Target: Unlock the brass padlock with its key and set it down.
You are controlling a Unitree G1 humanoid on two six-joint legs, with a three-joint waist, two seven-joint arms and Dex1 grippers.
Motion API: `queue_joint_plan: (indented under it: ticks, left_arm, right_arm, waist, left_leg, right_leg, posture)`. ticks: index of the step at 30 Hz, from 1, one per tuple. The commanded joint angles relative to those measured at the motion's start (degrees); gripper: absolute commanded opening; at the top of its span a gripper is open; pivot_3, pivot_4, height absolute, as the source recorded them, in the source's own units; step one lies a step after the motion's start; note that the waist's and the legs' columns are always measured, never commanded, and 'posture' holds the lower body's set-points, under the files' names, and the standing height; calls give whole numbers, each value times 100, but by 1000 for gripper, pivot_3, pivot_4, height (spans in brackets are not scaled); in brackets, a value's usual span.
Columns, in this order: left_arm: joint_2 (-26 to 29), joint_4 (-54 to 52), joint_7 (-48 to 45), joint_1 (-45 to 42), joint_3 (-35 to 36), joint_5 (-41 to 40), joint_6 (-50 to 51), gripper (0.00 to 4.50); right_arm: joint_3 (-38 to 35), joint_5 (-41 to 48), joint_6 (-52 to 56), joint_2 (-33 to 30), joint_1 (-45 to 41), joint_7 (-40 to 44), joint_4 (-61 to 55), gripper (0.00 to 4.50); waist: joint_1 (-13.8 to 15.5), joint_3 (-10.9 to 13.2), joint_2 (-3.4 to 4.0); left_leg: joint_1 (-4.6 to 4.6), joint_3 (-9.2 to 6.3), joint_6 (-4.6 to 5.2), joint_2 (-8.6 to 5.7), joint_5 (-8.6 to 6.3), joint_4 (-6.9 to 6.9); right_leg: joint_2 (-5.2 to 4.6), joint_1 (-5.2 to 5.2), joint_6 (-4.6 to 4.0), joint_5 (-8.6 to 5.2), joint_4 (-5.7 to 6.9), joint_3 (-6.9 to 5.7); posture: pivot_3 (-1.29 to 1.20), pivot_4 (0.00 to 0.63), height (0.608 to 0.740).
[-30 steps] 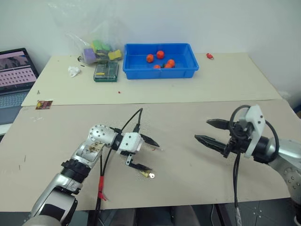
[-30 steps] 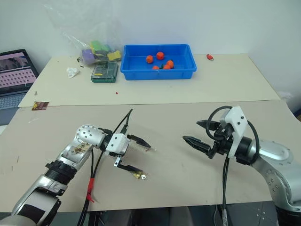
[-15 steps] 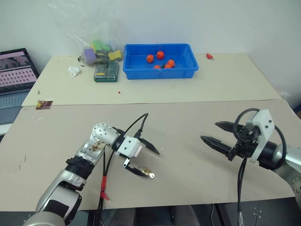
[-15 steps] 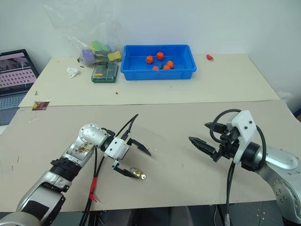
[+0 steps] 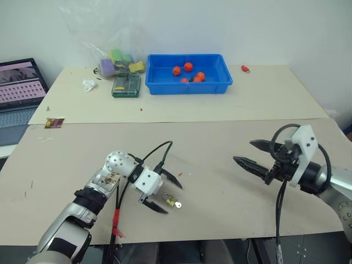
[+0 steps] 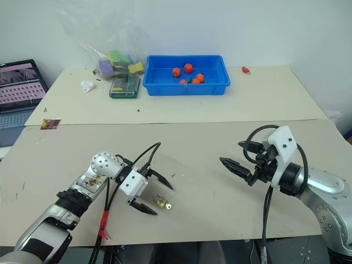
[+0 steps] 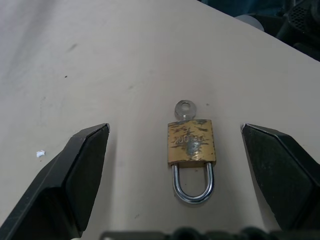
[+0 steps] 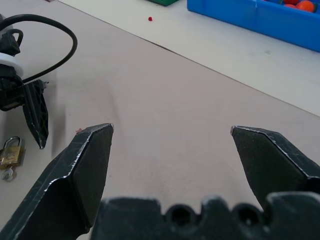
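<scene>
So the brass padlock is lying flat on the beige surface, near the front edge, with the key sticking out of the bottom of its body and the shackle looking closed. The left pincer is spread wide and sits low around it, one finger on each side, neither touching the lock. The right pincer is also wide open, holding nothing, hovering well off to the right and pointing toward the left one. Back of the surface has a blue bin with a few orange balls, a green box and a plastic bag beside it.
</scene>
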Motion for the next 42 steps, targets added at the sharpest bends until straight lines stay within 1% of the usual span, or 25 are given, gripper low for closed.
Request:
queue_joint_plan:
  ticks: [1,3,6,8,9,12,15,17,18,22,25,27,29,30,32,33,34,35,37,38,40,42]
  left_arm:
    - [-16,-13,77,-84,33,54,59,4500]
    - [-1,-23,11,-61,-3,62,109,4500]
    - [60,-67,-138,-26,-64,66,215,4500]
    - [122,-125,-204,-3,-111,49,347,3996]
    - [161,-150,-216,2,-148,21,374,3853]
    - [295,-199,-222,-5,-279,-58,403,2795]
    - [659,-164,-222,-88,-711,6,-218,1810]
    - [756,-217,-222,-120,-822,-56,-186,1069]
    - [771,-236,-222,-131,-843,-85,-150,819]
    - [766,-258,-222,-121,-792,-57,-122,825]
    - [644,-326,108,-56,-525,13,83,825]
    - [595,-375,514,-49,-272,35,262,825]
    - [430,-333,1249,-72,110,160,179,825]
    - [352,-337,1569,-74,261,208,243,825]
    - [158,-445,2372,2,655,367,68,825]
    - [113,-568,2654,96,781,467,-64,825]
    - [127,-750,2773,239,832,535,-232,825]
    - [171,-946,2810,404,843,567,-367,825]
    - [149,-1325,3473,742,1035,1088,-740,825]
    - [140,-1456,3859,887,1135,1483,-1070,825]
    - [152,-1676,4627,1169,1308,2391,-1842,825]
    - [61,-1902,5275,1490,1456,2975,-2177,825]
  right_arm:
    - [-70,-11,-156,-58,-87,19,-85,4466]
    - [-43,-65,-137,-75,-63,-5,-77,4466]
    - [-39,-72,-112,-60,-71,-33,-80,4466]
    - [-30,-97,-117,-52,-71,-35,-77,4500]
    - [-25,-114,-125,-50,-69,-32,-76,4500]
    - [-9,-150,-136,-42,-69,-26,-61,4500]
    - [31,-138,-56,-75,-117,-48,-85,4500]
    - [57,-97,-29,-58,-175,-72,-104,4500]
    - [65,-85,-24,-53,-187,-77,-102,4500]
    - [84,1,53,-48,-208,-72,-83,4500]
    - [146,55,90,-48,-246,-18,-53,4500]
    - [188,157,123,17,-370,-20,-7,4500]
    - [194,346,223,105,-518,-76,72,4500]
    - [189,439,299,137,-572,-107,112,4500]
    - [188,965,784,220,-653,-179,237,4500]
    - [164,1467,1158,226,-641,-178,284,4500]
    - [179,1864,1434,175,-595,-93,258,4500]
    - [230,2072,1572,91,-536,33,183,4500]
    - [274,2405,1718,139,-540,28,204,4500]
    - [319,2483,1769,169,-564,-1,249,4500]
    - [519,2489,1753,155,-570,139,242,4500]
    - [723,2545,1662,294,-660,227,262,4500]
  waist:
    - [0,0,0]
    - [2,0,1]
    - [0,0,1]
    - [0,0,1]
    - [-3,0,1]
    - [-8,0,1]
    - [-16,0,1]
    - [-22,-2,3]
    - [-31,-2,3]
    - [-55,-3,4]
    - [-58,-3,4]
    - [-52,-3,4]
    - [-48,-2,3]
    - [-43,-2,3]
    - [-36,-2,3]
    - [-27,-2,3]
    - [-16,-2,3]
    - [-20,-2,3]
    - [-36,-3,5]
    - [-44,-3,6]
    - [-21,-3,5]
    - [14,-3,5]
  left_leg:
    - [0,0,0,0,0,0]
    - [0,0,0,-1,0,-1]
    - [-1,0,1,-2,-1,-1]
    - [-1,0,1,-1,-1,-1]
    - [-1,1,1,-1,-1,-1]
    - [0,1,1,0,-1,-2]
    - [0,0,1,1,-1,-1]
    - [2,0,1,3,-1,-2]
    - [2,0,1,3,-1,-2]
    - [2,1,2,4,-1,-3]
    - [2,1,2,3,-1,-4]
    - [2,1,2,3,-1,-4]
    - [2,0,2,4,-1,-2]
    - [1,-1,2,5,-1,-2]
    - [1,-8,2,5,-1,-2]
    - [0,-9,2,5,-1,-3]
    - [-1,-15,1,4,-1,-4]
    - [-4,-23,1,3,-1,-6]
    - [-5,-31,4,4,-3,-18]
    - [-4,-36,4,3,-3,-31]
    - [-6,-40,3,2,-3,-41]
    - [-6,-35,1,1,-3,-40]
  right_leg:
    - [0,0,-1,1,0,1]
    - [0,-1,-34,21,1,1]
    - [0,-3,-40,25,0,1]
    - [0,-3,-39,25,0,1]
    - [0,-3,-39,25,0,1]
    - [1,-3,-39,24,1,1]
    - [1,-3,-38,24,1,1]
    - [2,-2,-39,24,0,2]
    - [2,-2,-39,24,0,2]
    - [4,-2,-36,22,0,2]
    - [4,-2,-37,22,0,2]
    - [4,-2,-37,22,-1,3]
    - [3,-2,-28,18,-1,3]
    - [3,-2,-8,6,-1,3]
    - [4,-3,-1,3,-1,1]
    - [4,-5,-7,6,-1,1]
    - [3,-11,-39,27,-2,1]
    - [3,-19,-43,29,-2,2]
    - [2,-31,-50,34,1,7]
    - [1,-35,-53,35,0,11]
    - [0,-38,-53,36,-4,10]
    - [0,-36,-53,36,-13,10]
  posture:
    - [0,150,740]
    - [0,150,740]
    - [0,150,740]
    - [0,150,740]
    - [0,150,740]
    - [0,150,740]
    - [0,150,740]
    - [0,150,740]
    - [0,150,740]
    - [0,150,740]
    - [0,150,740]
    - [0,150,740]
    - [0,150,740]
    - [0,150,740]
    - [0,150,740]
    - [0,150,740]
    - [0,150,740]
    - [0,150,740]
    - [0,150,740]
    - [0,150,740]
    - [0,150,740]
    - [0,150,740]
